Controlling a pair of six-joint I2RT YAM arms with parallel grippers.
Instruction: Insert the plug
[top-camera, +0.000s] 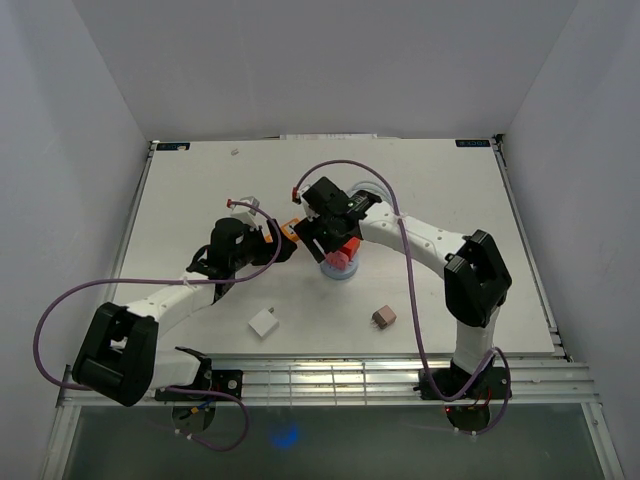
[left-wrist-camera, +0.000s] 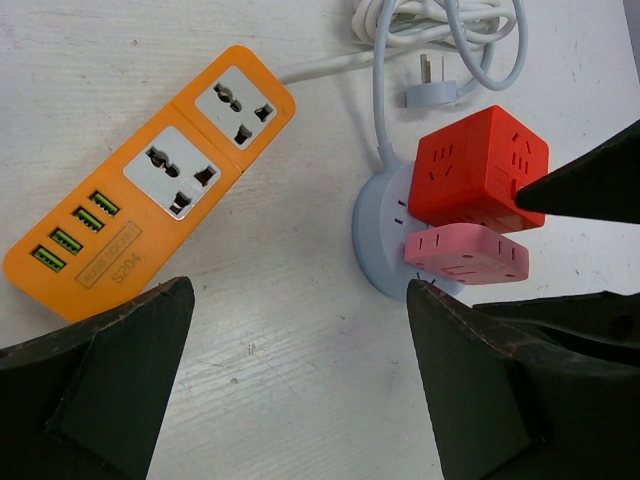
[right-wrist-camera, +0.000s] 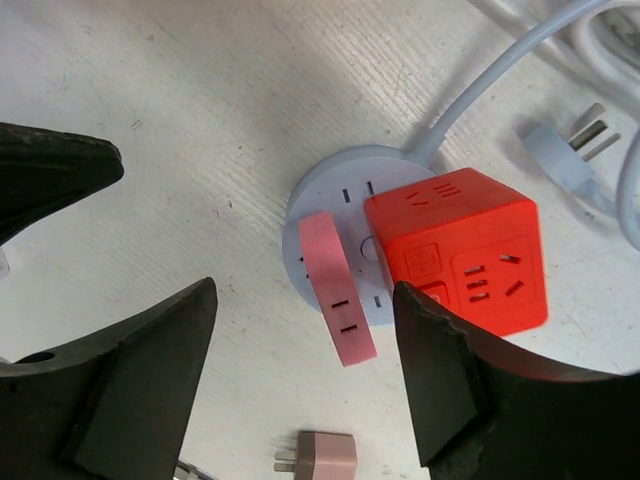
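A round pale-blue socket base (right-wrist-camera: 322, 195) lies mid-table with a red cube adapter (right-wrist-camera: 460, 250) and a flat pink adapter (right-wrist-camera: 338, 290) plugged into it; the group also shows in the top view (top-camera: 340, 263). A small brown-pink plug (top-camera: 383, 317) lies loose near the front, prongs sideways, and shows in the right wrist view (right-wrist-camera: 320, 455). A white cube plug (top-camera: 264, 323) lies front left. My right gripper (right-wrist-camera: 300, 340) is open and empty above the pink adapter. My left gripper (left-wrist-camera: 300, 330) is open and empty over bare table between the orange strip and the base.
An orange power strip (left-wrist-camera: 150, 190) with two sockets and several USB ports lies left of the base. The base's white cable and its own grey plug (left-wrist-camera: 435, 92) coil behind it. The right arm's finger (left-wrist-camera: 590, 185) reaches in beside the red cube (left-wrist-camera: 480, 165).
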